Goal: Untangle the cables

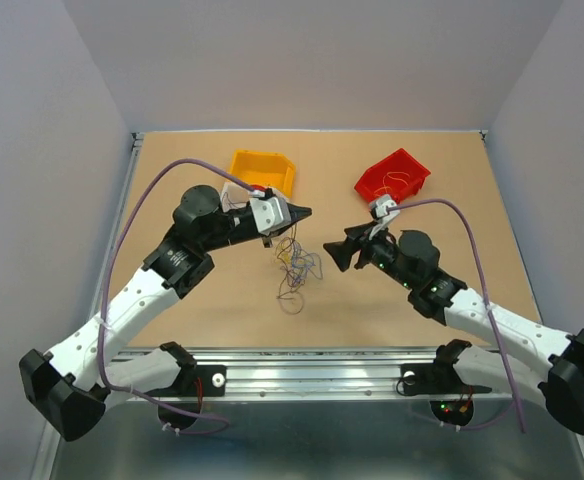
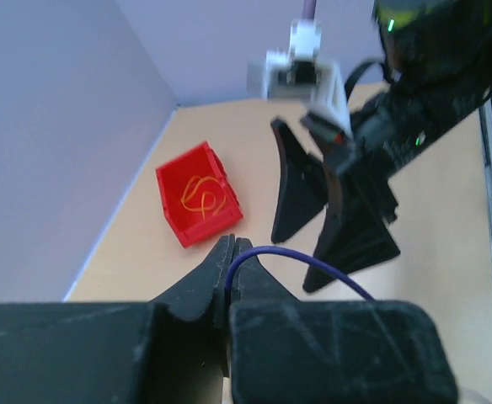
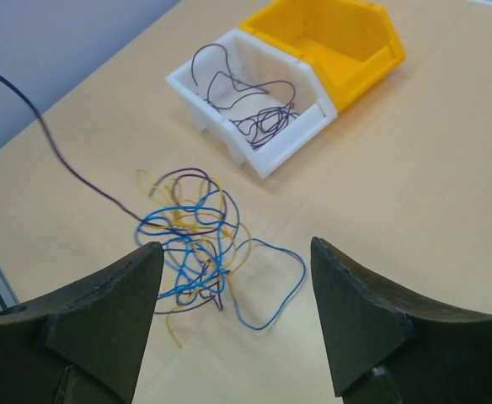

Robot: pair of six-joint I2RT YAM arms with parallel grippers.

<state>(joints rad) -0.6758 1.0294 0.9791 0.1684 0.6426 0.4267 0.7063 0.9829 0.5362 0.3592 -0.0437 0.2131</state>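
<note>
In the middle of the table (image 1: 422,300), between the two arms, the cables (image 1: 294,268) lie in a loose knotted clump. From the right gripper (image 3: 233,246) the clump sits just ahead and low, in line with its gap, so that arm looks the better placed. Its jaws stand wide apart, holding nothing. The left gripper (image 2: 232,252) hangs above the clump's far side, jaws pinched on a purple strand (image 2: 301,261) that probably runs down into the tangle, though I can't trace it.
</note>
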